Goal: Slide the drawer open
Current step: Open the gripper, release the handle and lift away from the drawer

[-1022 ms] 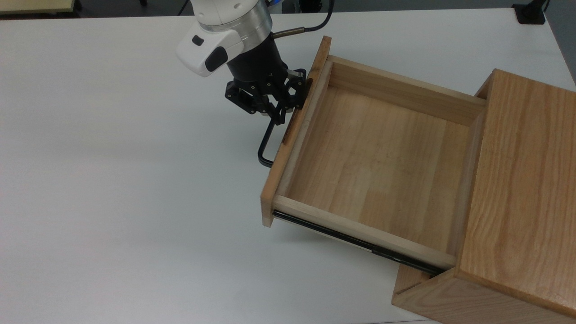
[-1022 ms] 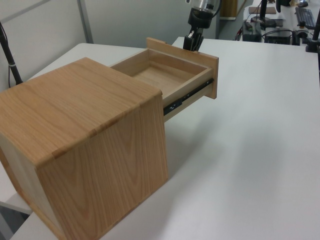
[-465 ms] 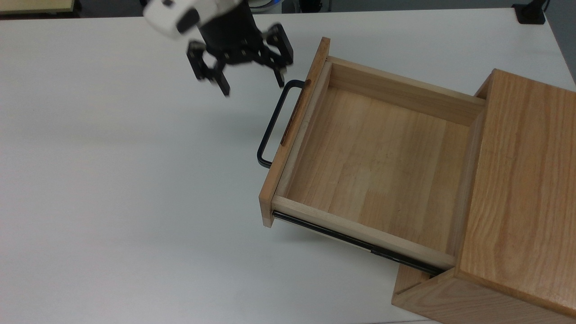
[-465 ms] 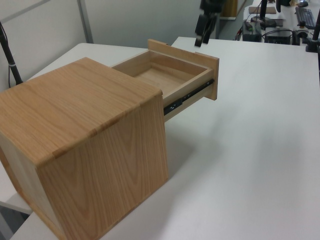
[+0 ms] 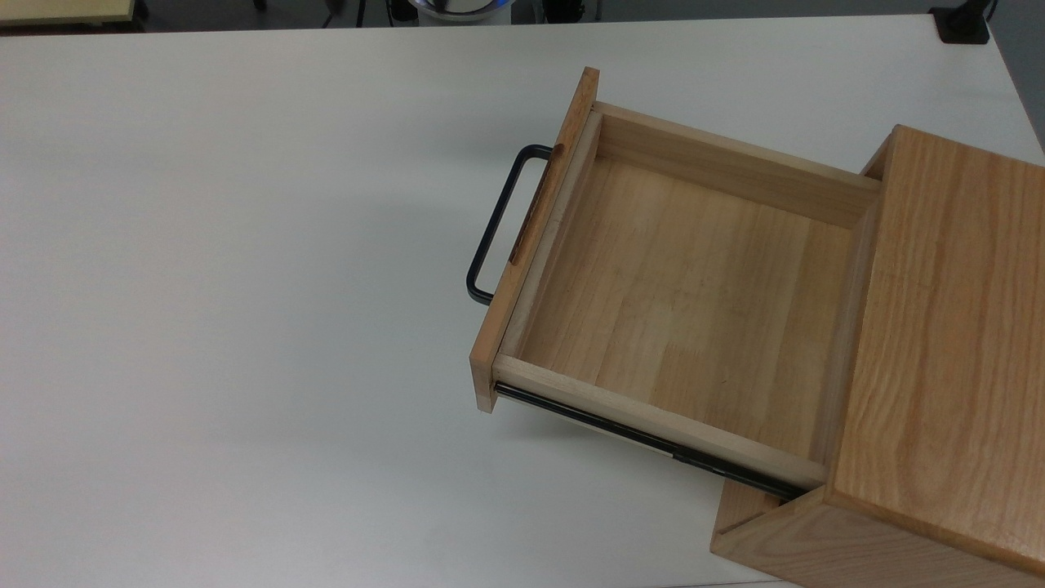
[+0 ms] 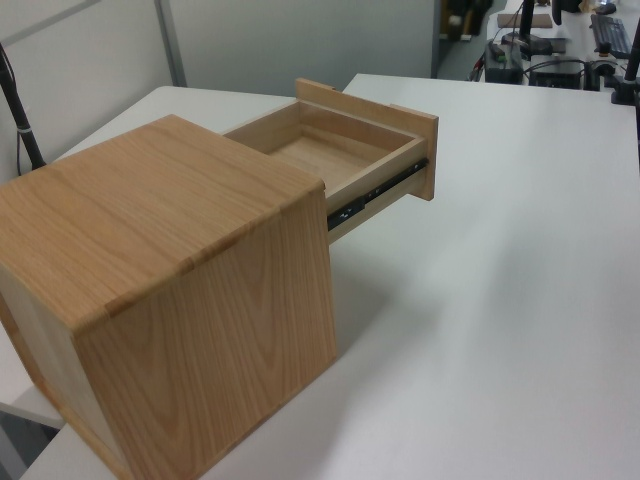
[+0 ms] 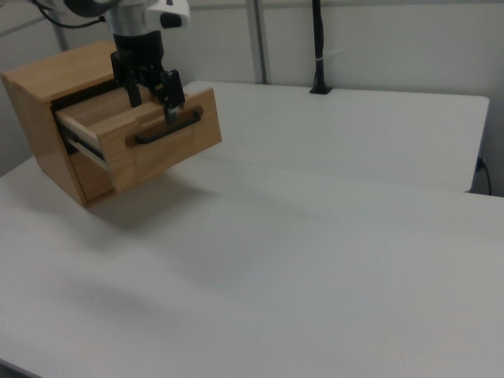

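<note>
In the top view, the white bench (image 5: pixel 245 327) lies bare across the top view's left half. Next comes the thin black handle (image 5: pixel 495 220), a U-shaped bar standing off the front panel of the drawer (image 5: pixel 678 302). The drawer is slid far out of its housing toward the top view's left, set at a slant on the bench, and its light wooden floor holds nothing. 1 black side rail (image 5: pixel 637 437) runs under the near wall of the drawer back into the cabinet (image 5: pixel 939 327), which sits at the top view's right edge.

In the left view, the cabinet fills the left view's left and foreground. The drawer projects from it toward the far middle, with its rail exposed along the side.

In the right view, the cabinet stands at the right view's far left with the drawer hanging out toward the right view's right. The gripper (image 7: pixel 151 106) hangs over the drawer's front edge on a white arm, its 2 fingers spread apart and clasping nothing. 1 fingertip (image 7: pixel 169 114) sits just above the handle bar; whether it touches the bar I cannot tell. A black post (image 7: pixel 317 47) stands at the far edge of the bench.
</note>
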